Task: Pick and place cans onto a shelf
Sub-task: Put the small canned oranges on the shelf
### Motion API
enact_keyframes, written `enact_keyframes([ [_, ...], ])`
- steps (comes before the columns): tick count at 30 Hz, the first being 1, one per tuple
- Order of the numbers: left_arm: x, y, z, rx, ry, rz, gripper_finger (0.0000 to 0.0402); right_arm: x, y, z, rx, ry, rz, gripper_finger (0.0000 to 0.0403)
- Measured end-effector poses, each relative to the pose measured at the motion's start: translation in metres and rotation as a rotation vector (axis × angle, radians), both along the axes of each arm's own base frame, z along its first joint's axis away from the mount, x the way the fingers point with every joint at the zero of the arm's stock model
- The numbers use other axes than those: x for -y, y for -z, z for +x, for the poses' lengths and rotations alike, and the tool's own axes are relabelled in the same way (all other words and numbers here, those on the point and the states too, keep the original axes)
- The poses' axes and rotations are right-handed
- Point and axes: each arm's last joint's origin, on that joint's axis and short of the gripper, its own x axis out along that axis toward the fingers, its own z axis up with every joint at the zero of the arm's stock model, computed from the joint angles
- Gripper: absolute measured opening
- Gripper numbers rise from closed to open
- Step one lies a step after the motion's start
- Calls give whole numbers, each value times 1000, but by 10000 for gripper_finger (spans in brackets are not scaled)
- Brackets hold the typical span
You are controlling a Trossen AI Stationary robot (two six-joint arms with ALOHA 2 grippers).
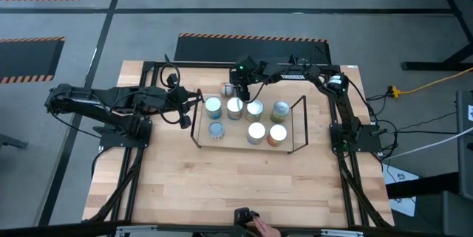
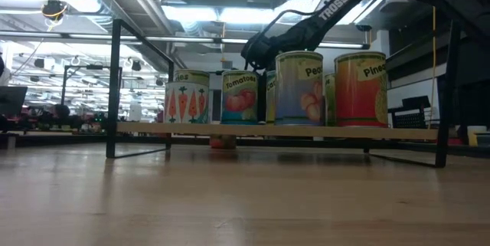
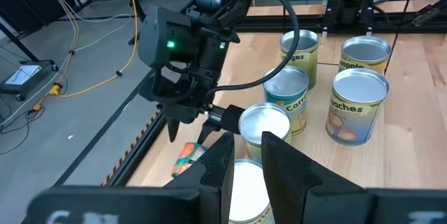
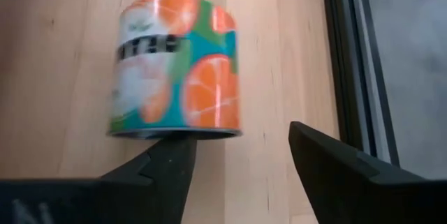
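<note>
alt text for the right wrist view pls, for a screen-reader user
A can with an orange-slice label lies on its side on the wooden table, just beyond the right gripper, whose two dark fingers stand open and not yet around it. The black frame at the table's edge runs along one side, with grey floor past it.

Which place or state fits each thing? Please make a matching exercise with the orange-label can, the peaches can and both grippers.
1 orange-label can
2 peaches can
3 right gripper
4 left gripper

A open
B standing on the shelf
C beside the shelf's left end
D lying on the table

Pairs: 1-D, 2-B, 3-A, 4-C
</note>
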Motion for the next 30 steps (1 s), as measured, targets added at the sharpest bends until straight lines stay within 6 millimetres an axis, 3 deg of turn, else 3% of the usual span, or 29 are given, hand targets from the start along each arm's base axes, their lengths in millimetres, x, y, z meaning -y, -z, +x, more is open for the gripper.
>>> enact_keyframes([
  [16, 0, 0, 0, 10, -8, -19, 66, -4, 2, 3, 57, -120, 96, 158],
  [30, 0, 0, 0, 12, -10, -23, 66, -5, 4, 3, 44, -216, 50, 155],
])
